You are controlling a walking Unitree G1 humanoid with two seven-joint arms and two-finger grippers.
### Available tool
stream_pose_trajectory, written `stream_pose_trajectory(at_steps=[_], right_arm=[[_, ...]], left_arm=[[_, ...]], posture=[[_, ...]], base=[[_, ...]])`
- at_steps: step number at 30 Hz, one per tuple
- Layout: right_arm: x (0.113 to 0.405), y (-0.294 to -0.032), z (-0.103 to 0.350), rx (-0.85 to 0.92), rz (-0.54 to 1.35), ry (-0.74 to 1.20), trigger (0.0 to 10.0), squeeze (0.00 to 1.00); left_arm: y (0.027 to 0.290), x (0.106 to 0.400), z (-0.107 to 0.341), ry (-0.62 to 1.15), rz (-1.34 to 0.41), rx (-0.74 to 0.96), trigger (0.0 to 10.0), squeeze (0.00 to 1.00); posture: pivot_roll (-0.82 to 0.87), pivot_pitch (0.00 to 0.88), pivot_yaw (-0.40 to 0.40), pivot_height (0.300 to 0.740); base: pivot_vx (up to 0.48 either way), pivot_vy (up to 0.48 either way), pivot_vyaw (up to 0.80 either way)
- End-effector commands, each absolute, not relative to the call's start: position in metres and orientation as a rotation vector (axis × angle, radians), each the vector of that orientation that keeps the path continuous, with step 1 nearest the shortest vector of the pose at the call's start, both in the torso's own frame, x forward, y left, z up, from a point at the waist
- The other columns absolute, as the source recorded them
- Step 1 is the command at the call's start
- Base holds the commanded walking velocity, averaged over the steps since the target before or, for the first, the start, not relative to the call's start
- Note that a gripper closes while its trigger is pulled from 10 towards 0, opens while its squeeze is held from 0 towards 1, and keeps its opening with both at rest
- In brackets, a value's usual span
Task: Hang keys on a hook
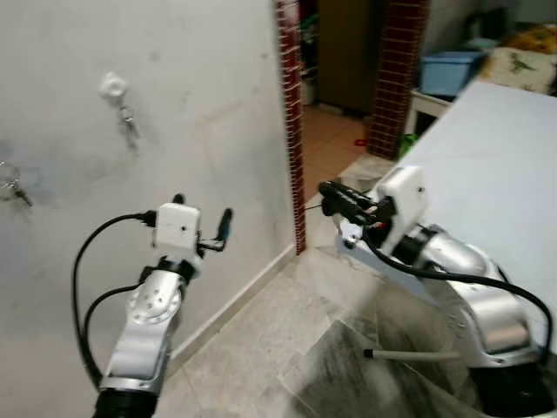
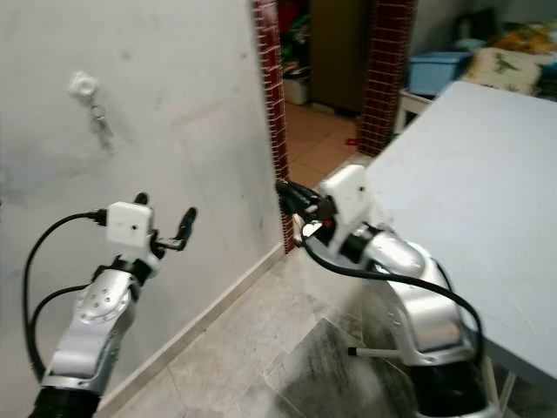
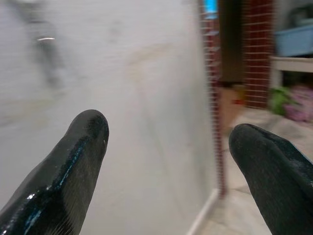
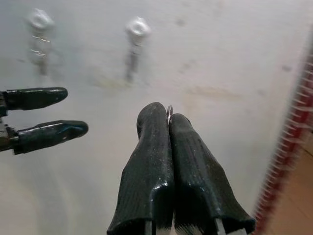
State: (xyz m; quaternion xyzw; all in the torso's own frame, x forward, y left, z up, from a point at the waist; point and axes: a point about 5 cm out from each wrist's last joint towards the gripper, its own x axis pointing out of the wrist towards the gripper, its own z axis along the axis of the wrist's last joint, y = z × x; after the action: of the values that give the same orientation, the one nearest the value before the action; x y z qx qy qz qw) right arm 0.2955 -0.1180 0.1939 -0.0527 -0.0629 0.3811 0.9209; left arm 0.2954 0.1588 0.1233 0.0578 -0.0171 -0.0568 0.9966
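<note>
A white hook (image 1: 113, 85) sticks out of the grey wall, and a set of keys (image 1: 129, 124) hangs from it. Another set of keys (image 1: 10, 185) hangs farther left on the wall. In the right wrist view the two hooks (image 4: 138, 27) (image 4: 40, 19) appear side by side, blurred. My right gripper (image 1: 325, 194) is held out toward the wall, well right of the hooks, shut on a thin metal key ring (image 4: 169, 112) that peeks out between its fingertips. My left gripper (image 1: 202, 215) is raised below the hook, open, holding nothing.
A red-brick tiled wall edge (image 1: 291, 122) ends the wall on the right, with a doorway beyond. A grey table (image 1: 496, 157) stands to the right, and a blue bin (image 1: 448, 70) sits behind it. Tiled floor (image 1: 261, 348) lies below.
</note>
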Motion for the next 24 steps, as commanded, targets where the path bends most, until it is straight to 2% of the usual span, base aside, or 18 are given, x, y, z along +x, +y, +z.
stream_pose_trajectory(at_steps=[1,8,13,18,23,24], right_arm=[[0.297,-0.119,0.196,-0.123,0.779,-0.139,10.0,0.0],[0.298,-0.116,0.194,-0.145,0.816,-0.131,10.0,0.0],[0.303,-0.113,0.194,-0.16,0.85,-0.114,10.0,0.0],[0.304,-0.11,0.193,-0.165,0.867,-0.109,10.0,0.0],[0.306,-0.105,0.195,-0.162,0.866,-0.126,10.0,0.0],[0.306,-0.105,0.195,-0.159,0.865,-0.13,10.0,0.0]], left_arm=[[0.156,0.297,0.124,-0.038,-0.106,0.116,10.0,0.0],[0.155,0.296,0.127,-0.058,-0.069,0.084,10.0,0.0],[0.158,0.297,0.126,-0.055,-0.005,0.056,10.0,0.0],[0.158,0.296,0.126,-0.078,-0.004,0.058,10.0,0.0],[0.157,0.296,0.127,-0.079,-0.01,0.069,10.0,0.0],[0.157,0.296,0.127,-0.08,-0.013,0.073,10.0,0.0]], posture=[[-0.03,0.0,0.104,0.74],[-0.02,0.0,0.05,0.74],[-0.02,0.0,-0.028,0.74],[-0.02,0.0,-0.033,0.74],[-0.02,0.0,-0.016,0.74],[-0.02,0.0,0.008,0.74]], base=[[0.0,0.0,0.7],[0.0,0.0,0.71],[0.0,0.0,0.71],[0.0,0.0,0.71],[0.0,0.0,0.71],[0.0,0.0,0.71]])
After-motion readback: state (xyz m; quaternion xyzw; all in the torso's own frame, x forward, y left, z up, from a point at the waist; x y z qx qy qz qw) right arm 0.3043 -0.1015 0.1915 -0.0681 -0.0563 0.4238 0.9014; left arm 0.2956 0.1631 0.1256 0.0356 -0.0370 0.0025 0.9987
